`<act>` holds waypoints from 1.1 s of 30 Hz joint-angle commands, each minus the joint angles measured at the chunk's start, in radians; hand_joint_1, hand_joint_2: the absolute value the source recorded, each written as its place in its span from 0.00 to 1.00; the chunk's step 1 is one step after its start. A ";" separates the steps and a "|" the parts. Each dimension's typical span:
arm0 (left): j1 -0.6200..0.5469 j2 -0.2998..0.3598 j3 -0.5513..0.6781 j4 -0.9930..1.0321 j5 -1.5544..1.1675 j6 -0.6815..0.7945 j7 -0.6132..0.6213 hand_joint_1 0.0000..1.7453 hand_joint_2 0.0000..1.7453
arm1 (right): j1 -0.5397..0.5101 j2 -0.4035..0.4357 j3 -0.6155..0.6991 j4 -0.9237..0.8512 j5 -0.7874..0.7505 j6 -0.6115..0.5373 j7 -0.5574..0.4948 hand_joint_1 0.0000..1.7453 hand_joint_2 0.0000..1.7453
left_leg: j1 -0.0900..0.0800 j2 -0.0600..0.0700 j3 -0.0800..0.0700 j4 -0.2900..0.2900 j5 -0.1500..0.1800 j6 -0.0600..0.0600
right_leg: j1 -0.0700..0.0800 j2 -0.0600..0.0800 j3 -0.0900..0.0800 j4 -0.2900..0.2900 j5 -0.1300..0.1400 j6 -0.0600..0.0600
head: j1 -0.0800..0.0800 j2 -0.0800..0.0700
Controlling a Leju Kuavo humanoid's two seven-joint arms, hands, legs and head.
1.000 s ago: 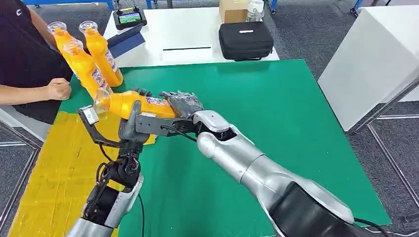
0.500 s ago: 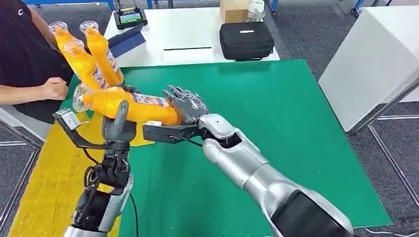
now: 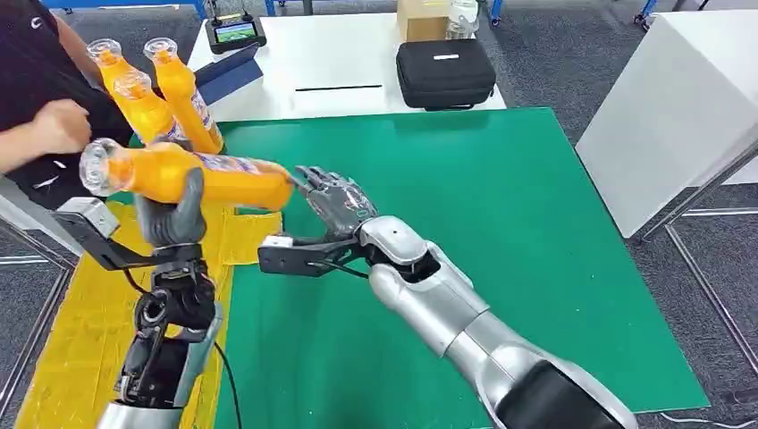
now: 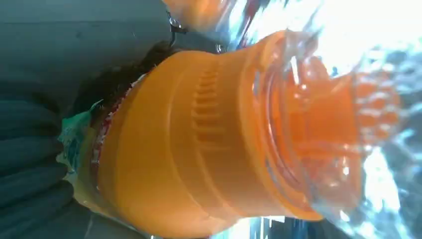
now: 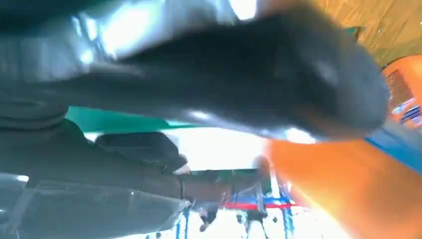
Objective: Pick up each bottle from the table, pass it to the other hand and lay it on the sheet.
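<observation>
Orange bottle (image 3: 192, 174) lies near-horizontal in air above yellow sheet (image 3: 80, 322), clear cap end toward person (image 3: 40, 134), base toward right hand (image 3: 335, 198). Left hand (image 3: 174, 219) grips bottle around middle from below. Right hand just beside base, fingers spread, holding nothing. Next move likely lowering onto sheet beneath; three more bottles (image 3: 156, 94) stand at table's far corner.

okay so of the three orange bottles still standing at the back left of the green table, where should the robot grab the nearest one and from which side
Best guess: grip the nearest standing bottle around its orange body, below the clear cap, coming from the open green table side. The other two bottles crowd it behind, and a person's hand is on its far left. The left hand already holds a bottle; the right hand is free.
</observation>
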 commanded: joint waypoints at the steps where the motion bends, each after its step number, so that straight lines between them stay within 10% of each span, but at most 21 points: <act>1: -0.101 0.106 0.141 0.155 -0.221 0.161 -0.091 1.00 1.00 | 0.136 -0.220 -0.028 -0.355 -0.035 0.006 -0.040 0.00 0.00 | 0.000 -0.006 0.007 -0.002 -0.001 0.000 | 0.000 -0.007 0.009 -0.002 -0.003 0.000 | 0.000 0.000; 13: -0.088 0.201 -0.012 0.331 -0.716 0.379 -0.009 1.00 1.00 | 0.277 -0.354 -0.145 -0.474 -0.036 -0.052 -0.033 0.00 0.00 | -0.001 -0.004 0.003 -0.002 0.000 0.000 | 0.000 -0.005 0.005 -0.002 -0.001 0.000 | 0.000 0.000; 33: -0.049 0.193 -0.294 0.835 -1.279 0.269 0.235 1.00 1.00 | 0.293 -0.404 -0.263 -0.508 -0.122 -0.064 -0.080 0.00 0.00 | -0.002 -0.001 0.005 -0.001 -0.002 0.000 | -0.001 -0.002 0.006 -0.001 -0.002 0.000 | 0.000 0.000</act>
